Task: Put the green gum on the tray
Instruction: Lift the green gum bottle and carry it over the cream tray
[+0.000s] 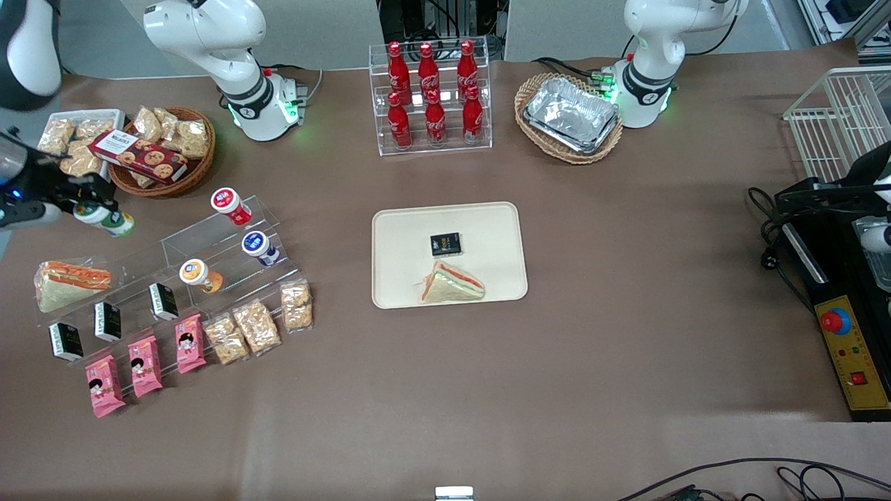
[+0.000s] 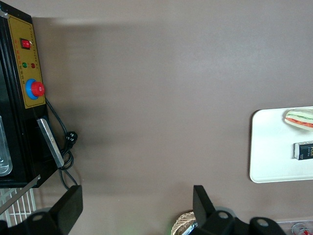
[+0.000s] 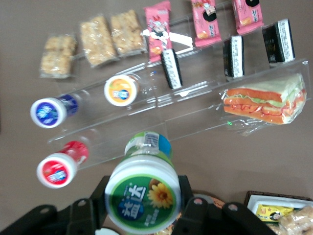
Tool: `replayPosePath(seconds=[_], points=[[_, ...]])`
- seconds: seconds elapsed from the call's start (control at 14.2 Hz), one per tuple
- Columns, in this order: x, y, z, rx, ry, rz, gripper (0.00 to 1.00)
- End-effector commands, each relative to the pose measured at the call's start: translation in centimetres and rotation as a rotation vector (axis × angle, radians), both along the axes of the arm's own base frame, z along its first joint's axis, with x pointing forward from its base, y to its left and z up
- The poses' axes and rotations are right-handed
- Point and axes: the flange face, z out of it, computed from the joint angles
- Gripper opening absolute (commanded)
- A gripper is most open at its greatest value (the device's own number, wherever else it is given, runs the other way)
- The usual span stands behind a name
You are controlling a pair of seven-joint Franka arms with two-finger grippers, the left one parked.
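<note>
Gum [image 3: 141, 195] gripped in closed jaws [image 1: 94, 209], cap toward wrist camera, held above tabletop; tray [image 1: 487, 216] well apart, toward parked arm's end.

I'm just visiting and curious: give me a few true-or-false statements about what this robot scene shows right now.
1. The gripper holds the green gum. True.
2. The green gum already lies on the tray. False: it is up in the gripper, toward the working arm's end of the table.
3. A sandwich lies on the tray. True.
4. The tray holds an orange bottle. False: only the sandwich and a small black packet are on it.
</note>
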Motion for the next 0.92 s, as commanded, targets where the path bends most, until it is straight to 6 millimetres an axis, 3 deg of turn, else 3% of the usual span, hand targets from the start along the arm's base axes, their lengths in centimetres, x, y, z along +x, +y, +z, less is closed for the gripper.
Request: replayPosePath(seconds=[0.0,0.28,0.49,0.71,0.85], points=[[0.8,5.5,4.7,-0.003,0.025,-0.002,0.04],[-0.4,15.2,7.7,-0.019,0.061,-0.084,0.0],[-2.0,24.2,8.7,-0.021,0.053,-0.181,0.0],[-3.6,32.2,7.6,-0.014,0.05,-0.257,0.0],[-3.8,36.1,5.6,-0.014,0.038,-0.295,0.0]])
